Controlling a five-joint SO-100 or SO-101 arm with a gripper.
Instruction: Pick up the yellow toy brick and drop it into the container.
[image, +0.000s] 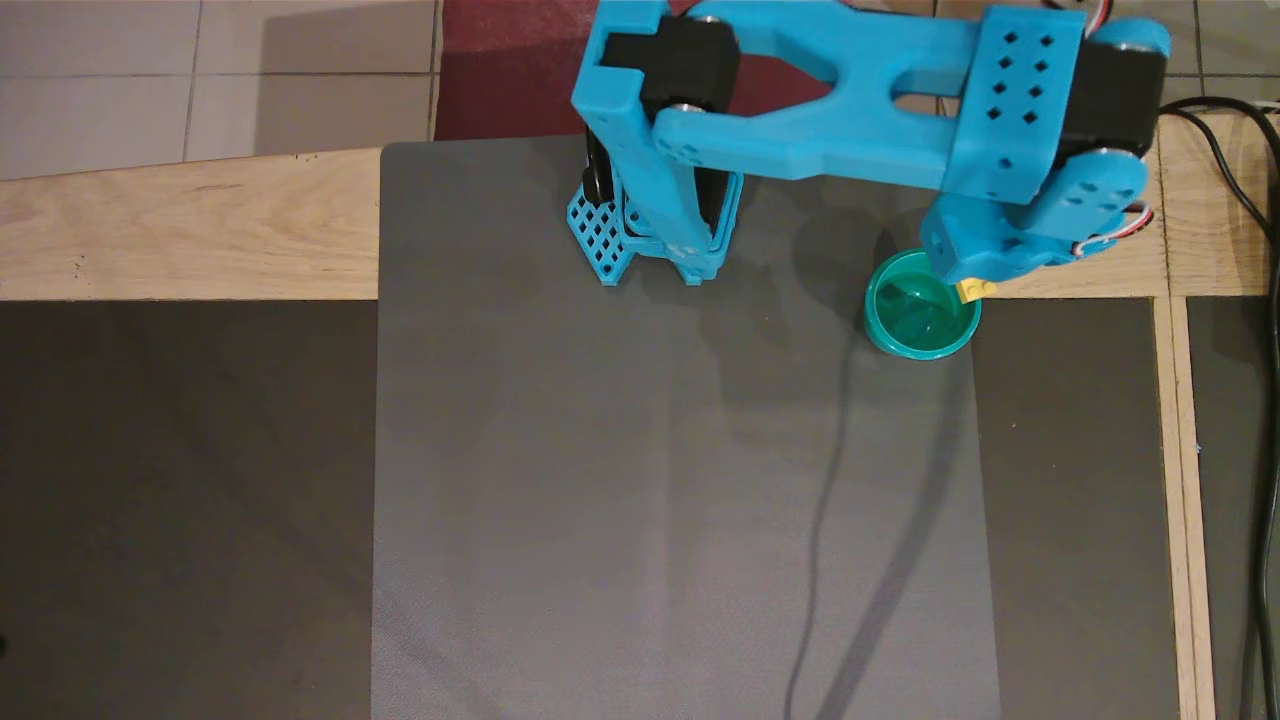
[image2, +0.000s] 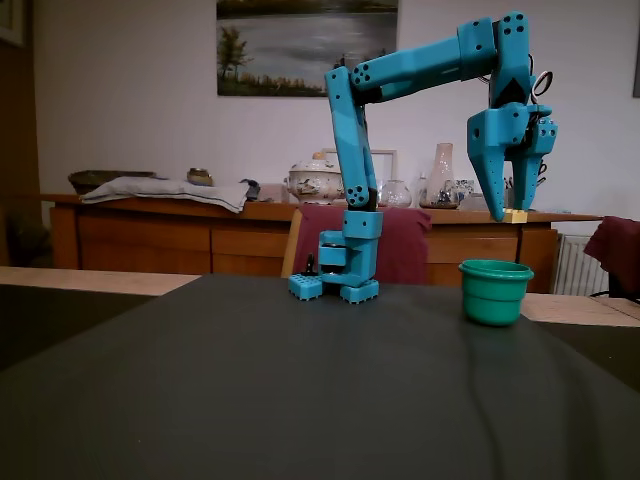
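The teal-green container (image: 922, 320) (image2: 495, 291) stands on the grey mat, right of the arm's base. My blue gripper (image: 975, 288) (image2: 510, 212) hangs high above the container's upper-right rim, pointing down, shut on the yellow toy brick (image: 976, 289) (image2: 515, 215). In the overhead view only a corner of the brick with a stud peeks out below the gripper body. In the fixed view the brick sits at the fingertips, well above the cup's rim. The inside of the container looks bare where it shows.
The arm's blue base (image: 650, 235) (image2: 345, 270) is clamped at the mat's far edge. A black cable (image: 1240, 200) runs along the table's right side. Wooden table strips border the grey mat (image: 650, 500). A sideboard with crockery stands behind in the fixed view.
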